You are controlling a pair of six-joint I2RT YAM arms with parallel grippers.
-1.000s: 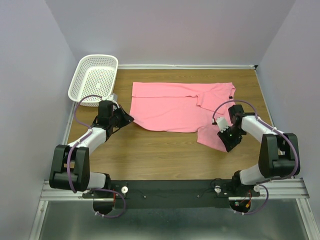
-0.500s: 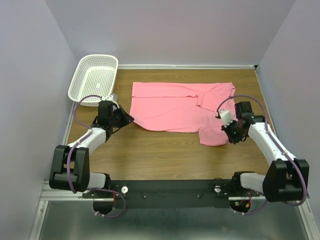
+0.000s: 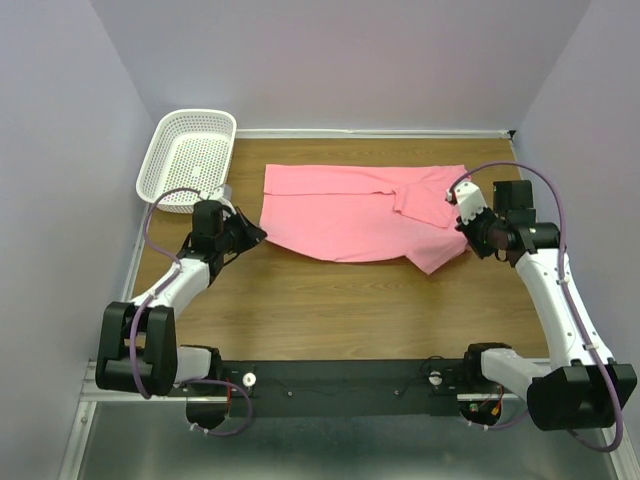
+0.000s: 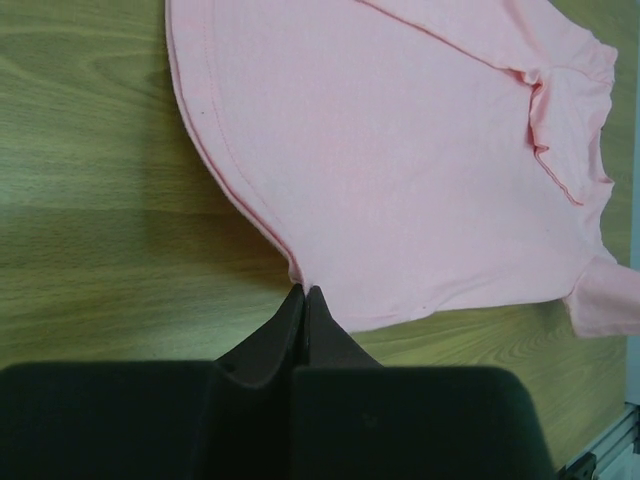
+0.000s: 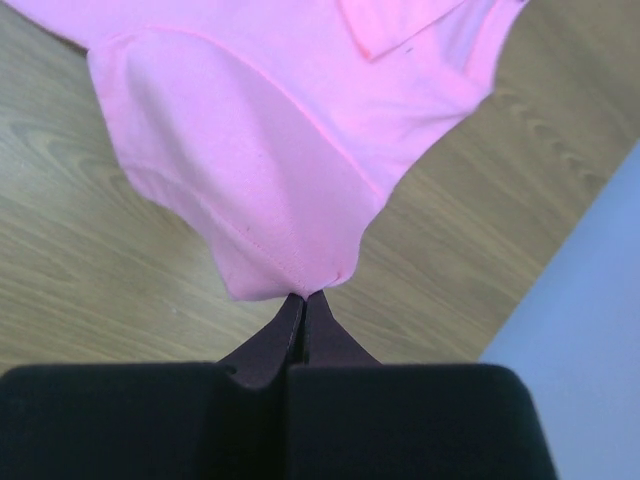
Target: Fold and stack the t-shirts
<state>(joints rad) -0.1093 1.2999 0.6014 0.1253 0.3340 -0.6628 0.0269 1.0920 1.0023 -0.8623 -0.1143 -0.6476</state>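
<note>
The pink t-shirt [image 3: 350,215] lies spread on the far half of the table [image 3: 320,300], right of the basket [image 3: 190,158]. Its neck cannot be made out, and both wrist views cut it off. The left gripper [image 4: 303,292] is pinched on the left hem corner and the right gripper [image 5: 304,298] on the right flap. Since one second ago, the right arm has swung outward and farther back, dragging that flap; the left gripper is unchanged.
</note>
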